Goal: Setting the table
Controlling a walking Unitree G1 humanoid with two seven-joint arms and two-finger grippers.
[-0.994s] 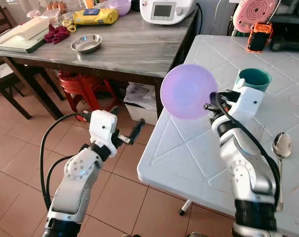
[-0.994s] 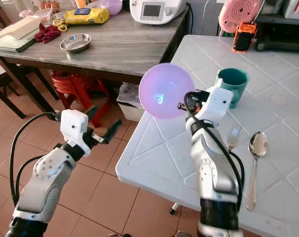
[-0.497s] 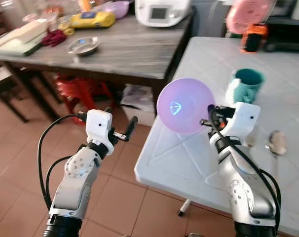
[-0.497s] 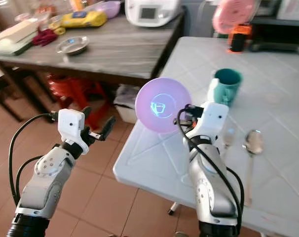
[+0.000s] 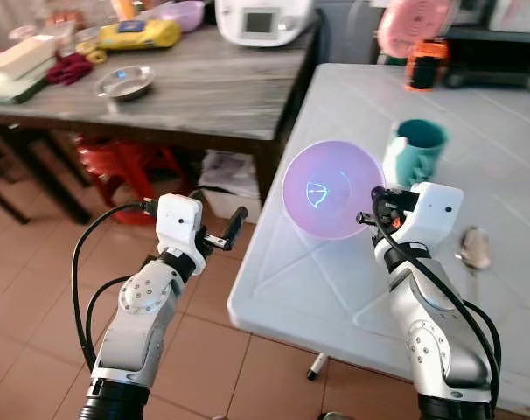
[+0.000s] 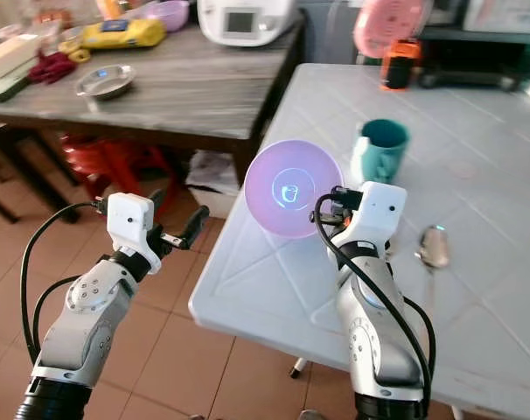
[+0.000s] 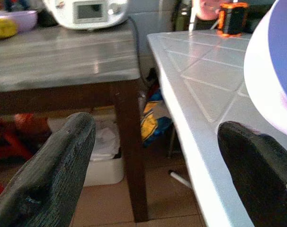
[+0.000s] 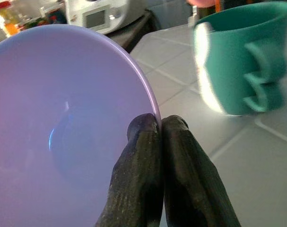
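Wrist view shows right gripper (image 8: pixel 158 126) pinching purple bowl (image 8: pixel 63 123) rim beside teal mug (image 8: pixel 240 56); left gripper (image 5: pixel 221 236) spread.

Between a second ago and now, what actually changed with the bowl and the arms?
The right gripper has moved the purple bowl slightly, at about the same height, keeping its opening toward the camera. The view itself shifted as the robot moved. The grip on the bowl's rim is unchanged, the left gripper still hangs open beside the table, and the teal mug stayed put.
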